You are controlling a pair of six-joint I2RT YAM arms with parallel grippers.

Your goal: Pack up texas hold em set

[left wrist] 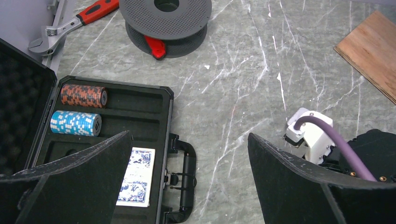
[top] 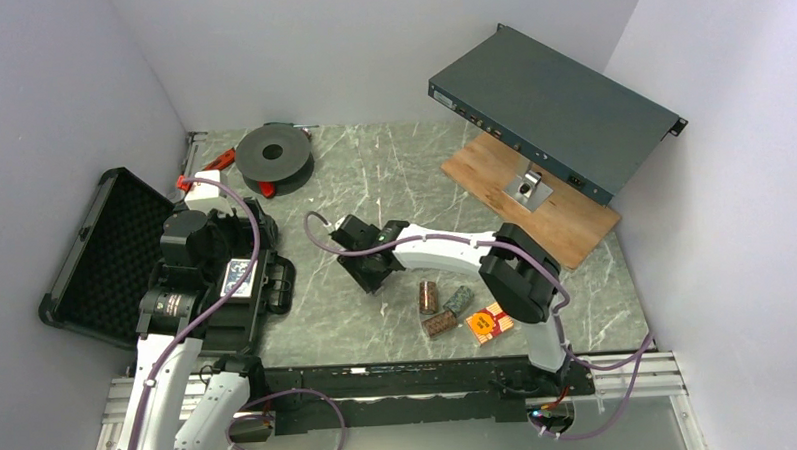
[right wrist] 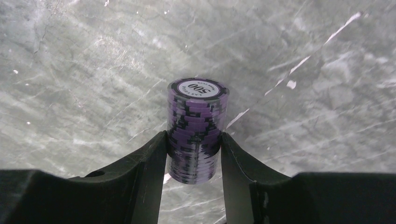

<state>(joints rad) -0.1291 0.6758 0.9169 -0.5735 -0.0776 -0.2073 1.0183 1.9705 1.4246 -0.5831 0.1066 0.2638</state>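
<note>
Right gripper (right wrist: 194,144) clamped across the purple chip stack (right wrist: 198,116), its axis pointing forward; briefcase (top: 115,250) waits frame-left, beneath the wide-open, empty left gripper (left wrist: 189,140).

Purple-and-black striped cylindrical poker-chip stack (right wrist: 197,135) with white 500 face, orange-brown-and-black speckled chip stack (left wrist: 83,95), blue-and-white chip stack (left wrist: 74,123), blue-patterned white card deck (left wrist: 136,176), black plastic briefcase (left wrist: 135,105), grey-green white-veined marble table (left wrist: 243,84), red-handled steel wrench (left wrist: 70,25).
</note>
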